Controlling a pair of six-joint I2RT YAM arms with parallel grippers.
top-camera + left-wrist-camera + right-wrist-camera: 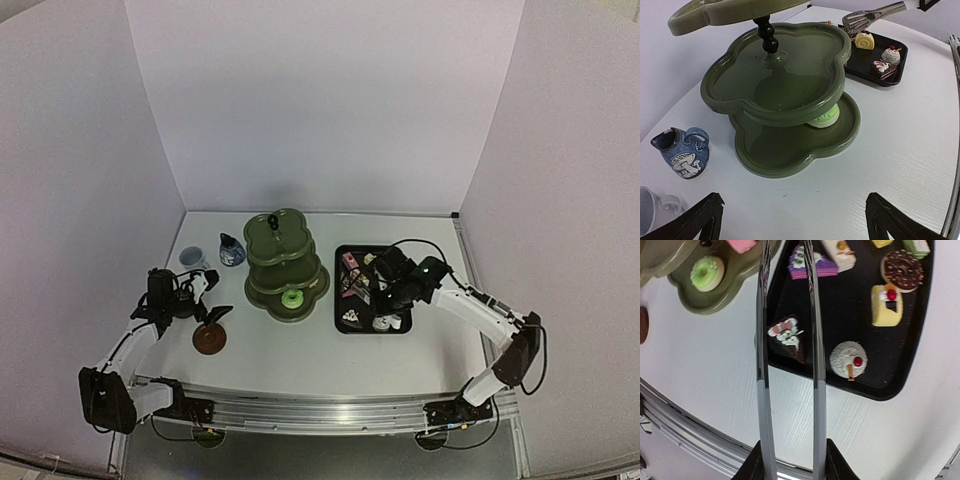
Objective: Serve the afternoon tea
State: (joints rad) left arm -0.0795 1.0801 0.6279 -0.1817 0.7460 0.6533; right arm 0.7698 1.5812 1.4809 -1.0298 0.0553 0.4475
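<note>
One brown round coaster (pixel 209 339) lies flat nearest the arm bases, to the near left of the olive-green three-tier stand (pixel 287 265). Just beyond it, still left of the stand, the left gripper (pixel 794 200) is held low. Its fingers (pixel 705 220) are spread wide, with only bare table between them.

To the right of the stand, the right gripper (pixel 792 460) is clamped on one pair of thin metal tongs (pixel 819 370). The two arms of the tongs are stretched over the stand-side part of the one black tray (pixel 850 315), and their tips are cut off in the right wrist view. The tray is set just right of the stand. Eight small cakes (pixel 848 360) can be counted on it in that view, two of them only partly in frame. A pink piece (pixel 742 244) at the top edge cannot be assigned to either the tray or the stand.

One green doughnut cake (pixel 825 116) is placed on the near lobe of the stand's bottom tier.

Farther back, left of the stand, one white mug (pixel 192 260) and one small dark-blue pot (pixel 231 250) are set upright. The pot stands between the mug and the stand.

Everything is borne by a white table (pixel 300 360) with a faint grain. It is edged at the near side by a metal rail (pixel 320 410) and enclosed on three sides by plain pale walls (pixel 320 100).
</note>
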